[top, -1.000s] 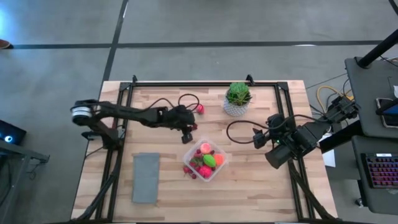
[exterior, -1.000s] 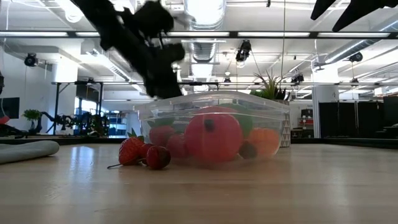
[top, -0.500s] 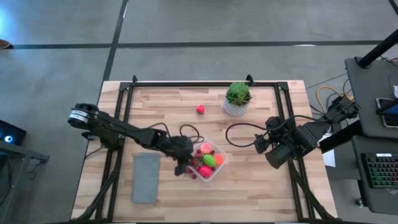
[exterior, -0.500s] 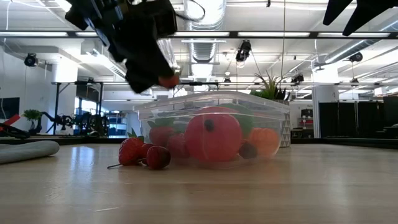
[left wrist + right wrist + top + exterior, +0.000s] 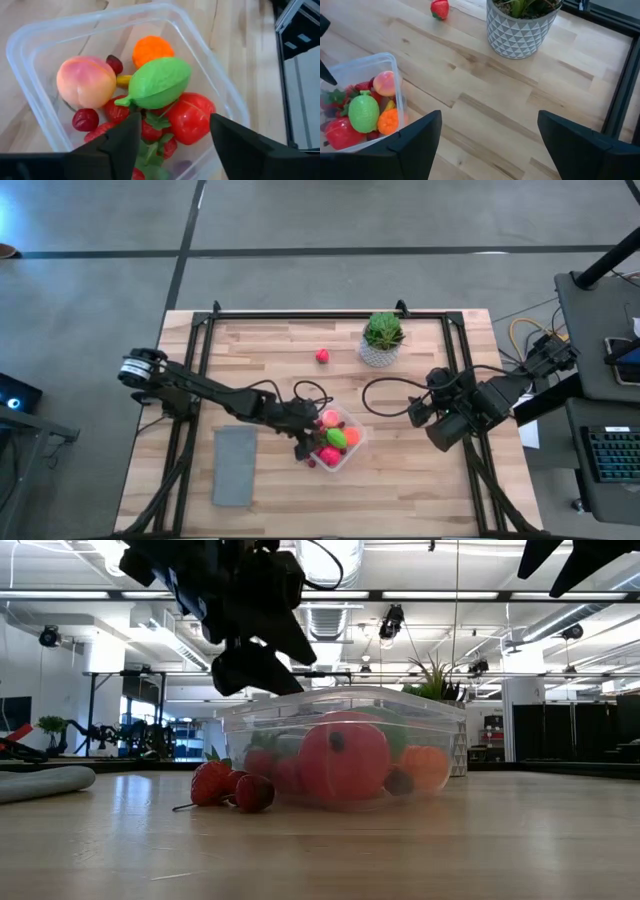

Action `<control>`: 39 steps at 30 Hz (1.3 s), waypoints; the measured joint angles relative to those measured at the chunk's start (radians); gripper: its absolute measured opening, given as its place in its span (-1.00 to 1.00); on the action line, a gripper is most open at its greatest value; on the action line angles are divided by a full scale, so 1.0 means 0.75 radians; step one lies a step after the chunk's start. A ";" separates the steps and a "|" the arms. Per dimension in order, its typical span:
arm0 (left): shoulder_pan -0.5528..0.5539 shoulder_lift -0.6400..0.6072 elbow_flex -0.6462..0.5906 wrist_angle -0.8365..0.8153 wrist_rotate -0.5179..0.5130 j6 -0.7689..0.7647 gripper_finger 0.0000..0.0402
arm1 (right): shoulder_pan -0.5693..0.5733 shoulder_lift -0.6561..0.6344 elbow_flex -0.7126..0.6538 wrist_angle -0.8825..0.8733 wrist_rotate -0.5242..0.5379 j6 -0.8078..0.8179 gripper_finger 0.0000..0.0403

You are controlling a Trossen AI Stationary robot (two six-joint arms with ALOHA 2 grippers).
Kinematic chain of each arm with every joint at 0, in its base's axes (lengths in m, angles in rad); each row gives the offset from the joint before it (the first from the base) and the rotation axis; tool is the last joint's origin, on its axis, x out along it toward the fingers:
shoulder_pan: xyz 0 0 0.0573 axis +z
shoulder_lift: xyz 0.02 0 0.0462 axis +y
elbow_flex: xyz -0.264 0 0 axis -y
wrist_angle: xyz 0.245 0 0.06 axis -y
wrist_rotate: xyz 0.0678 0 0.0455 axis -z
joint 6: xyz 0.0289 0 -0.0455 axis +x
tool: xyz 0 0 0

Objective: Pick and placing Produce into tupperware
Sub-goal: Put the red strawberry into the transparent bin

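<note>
The clear tupperware (image 5: 357,436) stands mid-table, holding a pink piece (image 5: 86,81), a green one (image 5: 159,81), an orange one (image 5: 152,50) and red berries. My left gripper (image 5: 174,124) hangs open just above the box's left part (image 5: 250,660), with nothing between its fingers. A few red berries (image 5: 230,787) lie on the table against the box's left wall. One more red berry (image 5: 322,356) lies alone toward the far edge. My right gripper (image 5: 487,145) waits open, high at the table's right side (image 5: 420,408).
A spiky green plant in a white patterned pot (image 5: 382,340) stands at the far side, right of the lone berry. A flat grey rectangle (image 5: 234,465) lies left of the box. Black frame rails (image 5: 200,380) run along the table's edges.
My left gripper has swung from the far side toward the near edge, carrying a red berry, then shifted a little right over the tupperware's left part. It has rolled and opened, and the berry is no longer between its fingers.
</note>
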 joint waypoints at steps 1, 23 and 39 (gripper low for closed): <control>0.000 -0.008 0.000 -0.001 0.000 0.000 0.13 | 0.000 0.000 0.000 0.005 0.000 -0.001 0.61; -0.277 -0.098 -0.061 -0.447 -0.180 -0.279 0.19 | 0.000 0.004 0.000 0.177 -0.025 -0.175 0.60; -0.290 0.039 -0.063 -0.325 -0.250 -0.304 0.20 | 0.000 0.003 0.000 0.174 -0.024 -0.200 0.59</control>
